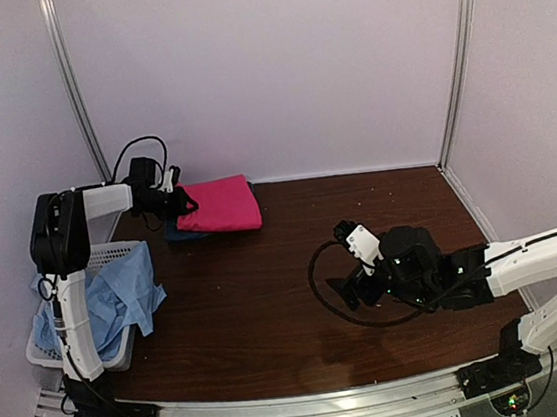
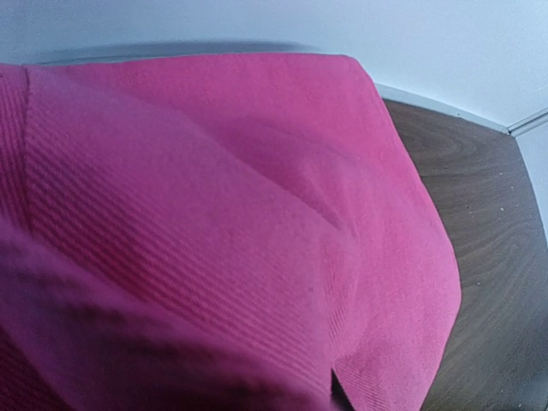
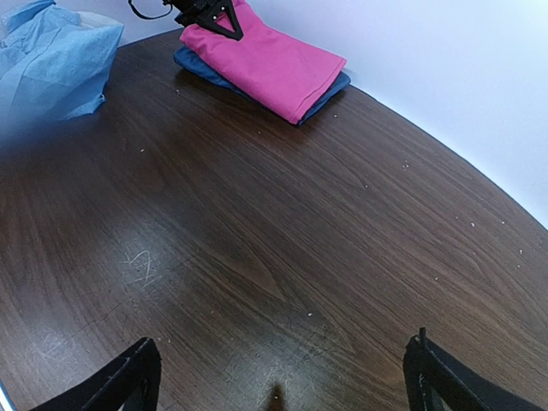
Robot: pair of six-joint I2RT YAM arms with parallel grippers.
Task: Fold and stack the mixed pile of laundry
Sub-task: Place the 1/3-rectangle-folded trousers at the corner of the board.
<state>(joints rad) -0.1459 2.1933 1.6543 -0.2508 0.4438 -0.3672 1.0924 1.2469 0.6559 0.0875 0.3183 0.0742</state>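
Pink shirt point(image 1: 220, 204) tops one navy T-shirt point(image 3: 199, 70); one pale-blue cloth point(image 1: 117, 290) drapes basket point(image 1: 110, 252)

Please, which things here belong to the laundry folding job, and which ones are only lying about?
Belong to the job: pink shirt, folded on top of the dark blue T-shirt; light-blue cloth, unfolded, draped over the white basket.
Only lying about: white basket; dark wooden table.

Pale lilac walls point(image 1: 263, 69) fill the upper frame, with metal posts point(image 1: 76, 91) at both corners. A dark wood-grain tabletop point(image 1: 259, 301) spans the middle, and an aluminium rail point(image 1: 311, 404) runs along the bottom.
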